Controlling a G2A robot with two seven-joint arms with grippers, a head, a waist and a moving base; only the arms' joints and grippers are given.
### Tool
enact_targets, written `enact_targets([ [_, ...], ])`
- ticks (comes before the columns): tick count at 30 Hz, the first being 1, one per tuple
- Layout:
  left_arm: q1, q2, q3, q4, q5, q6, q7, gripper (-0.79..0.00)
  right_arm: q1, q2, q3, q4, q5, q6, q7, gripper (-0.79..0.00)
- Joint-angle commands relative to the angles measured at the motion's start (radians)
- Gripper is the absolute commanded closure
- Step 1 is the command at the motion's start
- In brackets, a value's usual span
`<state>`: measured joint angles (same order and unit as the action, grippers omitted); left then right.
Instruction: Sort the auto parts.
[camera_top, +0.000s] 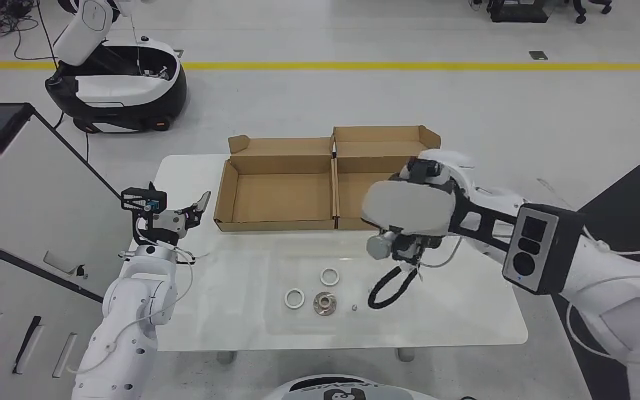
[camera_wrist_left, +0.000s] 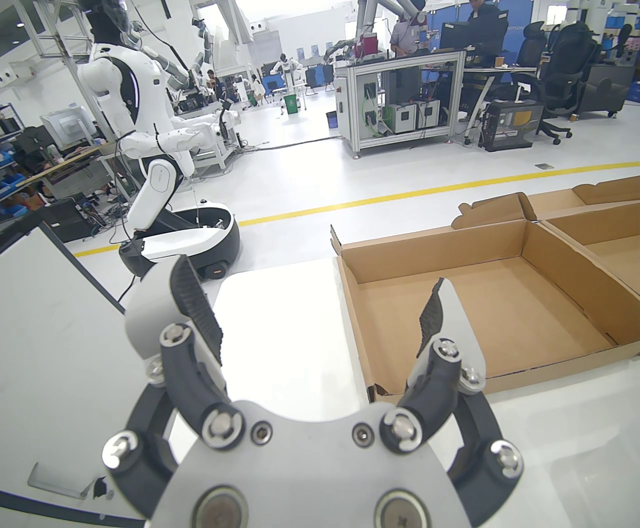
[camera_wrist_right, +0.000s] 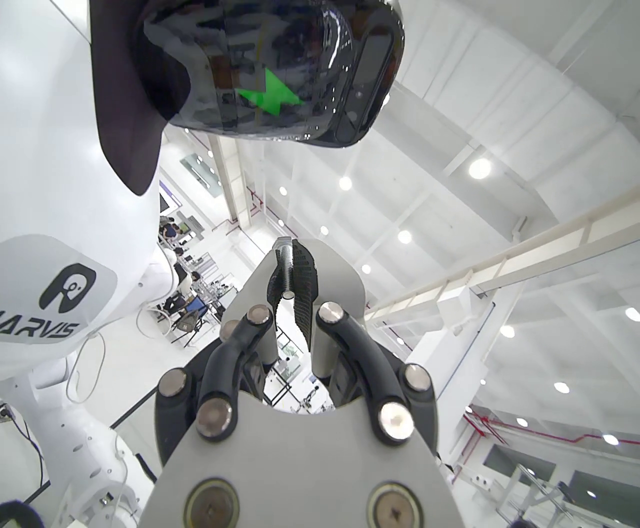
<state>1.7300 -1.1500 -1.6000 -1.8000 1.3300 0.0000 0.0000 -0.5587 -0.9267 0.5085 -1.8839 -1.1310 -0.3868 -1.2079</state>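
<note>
- My right tool (camera_wrist_right: 289, 256) is clamped on a bolt (camera_wrist_right: 285, 270); the bolt's long axis runs along the fingers, its head at the tips and its threaded end toward the palm, and the tool points up toward the ceiling
- In the top view my right wrist hangs over the near edge of the right cardboard box (camera_top: 352, 190), which lies at about 12 o'clock from it; I judge the tool must turn downward before any drop
- My left tool (camera_wrist_left: 310, 280) is spread wide and empty, at 9 o'clock of the left cardboard box (camera_top: 275, 190)
- On the table (camera_top: 470, 310), at 6 o'clock of the boxes, lie the farther white ring (camera_top: 329, 275), the nearer white ring (camera_top: 295, 297) and a metal hub (camera_top: 322, 300)
</note>
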Motion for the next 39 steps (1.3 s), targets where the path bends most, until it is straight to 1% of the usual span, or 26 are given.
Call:
enact_targets([
  [1, 0.000, 0.000, 0.000, 0.000, 0.000, 0.000, 0.000, -0.785, -0.011, -0.004, 0.013, -0.004, -0.004, -0.006, 0.018, 0.000],
  [4, 0.000, 0.000, 0.000, 0.000, 0.000, 0.000, 0.000, -0.785, -0.032, -0.013, 0.030, -0.009, -0.001, -0.013, 0.020, 0.000],
  [8, 0.000, 0.000, 0.000, 0.000, 0.000, 0.000, 0.000, -0.785, -0.056, -0.032, 0.044, -0.016, 0.008, -0.012, -0.038, 0.000],
  [13, 0.000, 0.000, 0.000, 0.000, 0.000, 0.000, 0.000, -0.785, -0.076, -0.065, 0.051, -0.016, 0.024, 0.001, -0.107, 0.000],
  [18, 0.000, 0.000, 0.000, 0.000, 0.000, 0.000, 0.000, -0.785, -0.081, -0.099, 0.055, -0.003, 0.026, 0.010, -0.132, 0.000],
  [21, 0.000, 0.000, 0.000, 0.000, 0.000, 0.000, 0.000, -0.785, -0.084, -0.117, 0.054, 0.010, 0.011, 0.017, -0.109, 0.000],
  [28, 0.000, 0.000, 0.000, 0.000, 0.000, 0.000, 0.000, -0.785, -0.112, -0.146, 0.059, 0.035, -0.022, 0.033, 0.010, 0.000],
  [33, 0.000, 0.000, 0.000, 0.000, 0.000, 0.000, 0.000, -0.785, -0.126, -0.162, 0.071, 0.035, -0.039, 0.019, 0.091, 0.000],
  [36, 0.000, 0.000, 0.000, 0.000, 0.000, 0.000, 0.000, -0.785, -0.135, -0.173, 0.081, 0.032, -0.041, 0.012, 0.101, 0.000],
  [39, 0.000, 0.000, 0.000, 0.000, 0.000, 0.000, 0.000, -0.785, -0.148, -0.187, 0.087, 0.029, -0.025, 0.015, 0.065, 0.000],
])
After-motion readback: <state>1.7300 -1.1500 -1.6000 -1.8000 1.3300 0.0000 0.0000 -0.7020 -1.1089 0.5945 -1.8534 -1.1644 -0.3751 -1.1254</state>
